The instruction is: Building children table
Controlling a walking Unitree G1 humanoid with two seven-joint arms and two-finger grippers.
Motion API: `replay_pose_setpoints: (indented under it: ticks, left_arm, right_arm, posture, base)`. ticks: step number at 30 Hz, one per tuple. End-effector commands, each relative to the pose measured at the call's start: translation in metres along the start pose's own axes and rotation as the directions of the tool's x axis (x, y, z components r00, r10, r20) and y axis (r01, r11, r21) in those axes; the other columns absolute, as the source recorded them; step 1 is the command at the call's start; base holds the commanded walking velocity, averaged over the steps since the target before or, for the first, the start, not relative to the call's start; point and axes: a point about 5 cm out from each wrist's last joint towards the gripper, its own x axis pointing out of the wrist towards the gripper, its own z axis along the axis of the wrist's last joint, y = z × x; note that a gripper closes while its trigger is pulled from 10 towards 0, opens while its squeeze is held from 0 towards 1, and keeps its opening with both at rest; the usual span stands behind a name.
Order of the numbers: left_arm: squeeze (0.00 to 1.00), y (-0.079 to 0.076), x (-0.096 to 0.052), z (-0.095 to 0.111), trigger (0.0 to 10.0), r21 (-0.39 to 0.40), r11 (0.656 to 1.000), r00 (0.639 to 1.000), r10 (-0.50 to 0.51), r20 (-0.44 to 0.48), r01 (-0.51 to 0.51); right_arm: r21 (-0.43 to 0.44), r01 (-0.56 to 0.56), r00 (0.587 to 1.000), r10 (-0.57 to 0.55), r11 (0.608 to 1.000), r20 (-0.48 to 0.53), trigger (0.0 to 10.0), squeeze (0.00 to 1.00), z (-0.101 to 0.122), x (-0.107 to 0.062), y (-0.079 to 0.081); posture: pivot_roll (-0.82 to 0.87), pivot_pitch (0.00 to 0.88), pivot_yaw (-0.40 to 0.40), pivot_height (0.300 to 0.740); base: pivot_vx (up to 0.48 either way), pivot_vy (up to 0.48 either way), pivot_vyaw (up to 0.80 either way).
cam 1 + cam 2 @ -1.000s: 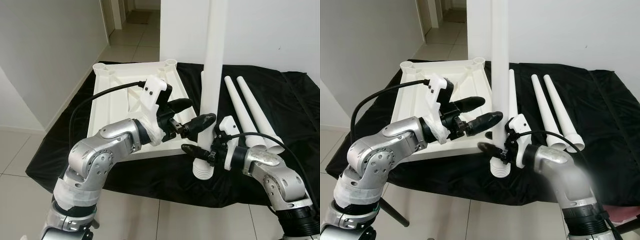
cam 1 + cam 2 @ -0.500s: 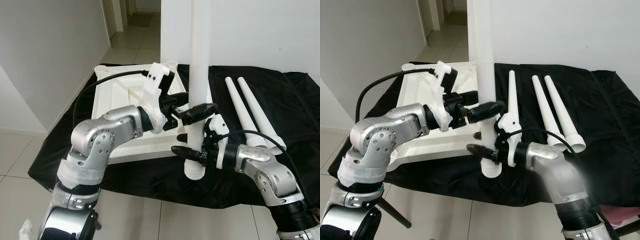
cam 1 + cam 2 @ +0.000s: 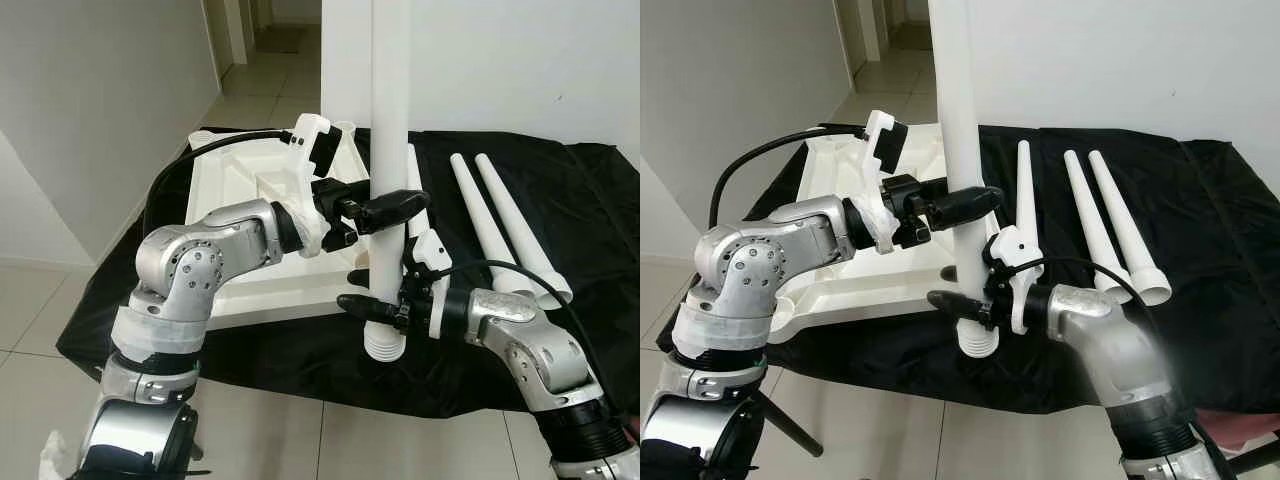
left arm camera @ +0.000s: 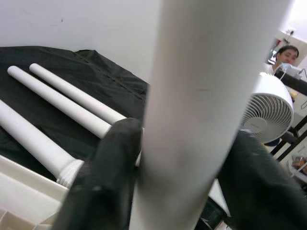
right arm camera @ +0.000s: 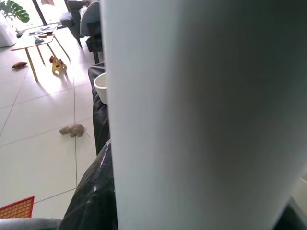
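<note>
Both grippers clamp the same upright table leg (image 3: 388, 150): the left gripper (image 3: 378, 212) has its two black fingers closed around the leg's middle, one finger on each side as the left wrist view shows, and the right gripper (image 3: 368, 300) pinches it lower down, just above the ribbed threaded end (image 3: 383, 345). The leg is a smooth white tube, standing vertical and running out of the top of the picture, its ribbed end hanging over the near edge of the black cloth (image 3: 560, 210) that covers the work surface. Just behind and left of the leg lies the white tabletop (image 3: 235, 200), turned underside up, with a round socket (image 3: 343, 127) at its far corner. Three more white legs (image 3: 500, 225) lie flat on the cloth to the right, tapering away from the robot, the nearest partly hidden behind the right gripper. The near side drops to bare tiled floor (image 3: 40, 330); a white wall (image 3: 520, 60) stands close behind.
</note>
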Motion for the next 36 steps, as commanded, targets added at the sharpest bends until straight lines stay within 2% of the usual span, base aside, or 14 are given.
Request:
replay_pose_setpoints:
  ticks: [1,10,11,12,16,17,18,21,28,29,30,31,33,36]
  left_arm:
    - [0.00,-0.002,0.001,0.003,0.0,0.032,0.999,0.999,-0.034,-0.004,0.034]
    - [0.00,0.001,0.002,0.007,0.0,0.048,0.999,1.000,-0.007,-0.004,0.008]
    - [0.00,0.004,0.003,0.007,2.5,0.050,0.999,1.000,0.014,-0.014,-0.013]
    - [0.00,0.006,0.005,0.007,10.0,0.051,0.998,0.999,0.036,-0.028,-0.034]
    - [0.00,0.008,0.006,0.007,10.0,0.056,0.997,0.997,0.063,-0.037,-0.061]
    - [0.00,0.012,0.008,0.010,10.0,0.066,0.993,0.995,0.097,-0.034,-0.095]
    - [0.00,0.017,0.009,0.013,10.0,0.049,0.990,0.990,0.136,-0.033,-0.134]
    - [0.00,0.028,0.009,0.020,10.0,0.027,0.973,0.972,0.229,-0.048,-0.228]
    - [0.00,0.036,0.007,0.025,10.0,0.004,0.960,0.958,0.279,-0.070,-0.279]
    - [0.00,0.040,0.007,0.028,10.0,-0.045,0.955,0.955,0.288,-0.070,-0.292]
    - [0.00,0.041,0.009,0.033,10.0,-0.079,0.951,0.953,0.296,-0.056,-0.300]
    - [0.00,0.040,0.012,0.039,10.0,-0.073,0.949,0.952,0.304,-0.041,-0.307]
    - [0.00,0.040,0.012,0.039,10.0,-0.073,0.949,0.952,0.304,-0.041,-0.307]
    - [0.00,0.037,0.021,0.058,10.0,-0.007,0.933,0.933,0.360,0.025,-0.360]
  right_arm:
    - [-0.014,-0.012,1.000,0.013,1.000,0.017,10.0,0.00,0.006,0.003,0.001]
    - [-0.011,0.010,1.000,-0.010,1.000,0.025,10.0,0.00,0.007,0.005,-0.001]
    - [-0.015,0.033,0.999,-0.032,0.999,0.019,10.0,0.00,0.006,0.007,-0.004]
    - [-0.022,0.060,0.998,-0.060,0.998,0.015,10.0,0.00,0.006,0.008,-0.007]
    - [-0.020,0.101,0.995,-0.101,0.995,0.012,10.0,0.00,0.005,0.009,-0.011]
    - [0.001,0.145,0.989,-0.145,0.989,0.029,10.0,0.80,0.006,0.009,-0.015]
    - [0.009,0.167,0.985,-0.167,0.986,0.042,10.0,1.00,0.007,0.010,-0.017]
    - [0.025,0.195,0.977,-0.196,0.981,0.083,10.0,1.00,0.010,0.013,-0.017]
    - [0.021,0.290,0.951,-0.290,0.957,0.108,10.0,1.00,0.012,0.018,-0.022]
    - [0.034,0.338,0.933,-0.339,0.941,0.122,10.0,1.00,0.014,0.020,-0.026]
    - [0.060,0.375,0.915,-0.380,0.925,0.139,10.0,0.60,0.017,0.022,-0.029]
    - [0.083,0.409,0.895,-0.417,0.909,0.157,10.0,0.00,0.020,0.024,-0.032]
    - [0.083,0.409,0.895,-0.417,0.909,0.157,10.0,0.00,0.020,0.024,-0.032]
    - [0.118,0.472,0.849,-0.486,0.874,0.205,10.0,0.00,0.031,0.032,-0.036]
  posture:
    - [-0.07,0.000,0.059,0.740]
    - [-0.07,0.000,0.058,0.740]
    - [-0.07,0.000,0.059,0.740]
    - [-0.07,0.000,0.059,0.740]
    - [-0.07,0.000,0.055,0.740]
    - [-0.07,0.000,0.055,0.740]
    - [-0.07,0.000,0.055,0.740]
    - [-0.07,0.000,0.061,0.740]
    - [-0.07,0.000,0.061,0.740]
    - [-0.07,0.000,0.062,0.740]
    - [-0.07,0.000,0.058,0.740]
    - [-0.07,0.000,0.055,0.740]
    - [-0.07,0.000,0.055,0.740]
    - [-0.07,0.000,0.058,0.740]
  base:
    - [0.000,0.000,0.00]
    - [0.000,0.000,0.00]
    - [0.000,0.000,0.00]
    - [0.000,0.000,0.00]
    - [0.000,0.000,0.00]
    - [0.000,0.000,0.00]
    - [0.000,0.000,0.00]
    - [0.000,0.000,0.00]
    - [0.000,0.000,0.00]
    - [0.000,0.000,0.00]
    - [0.000,0.000,0.00]
    - [0.000,0.000,0.00]
    - [0.000,0.000,0.00]
    - [0.000,0.000,0.00]
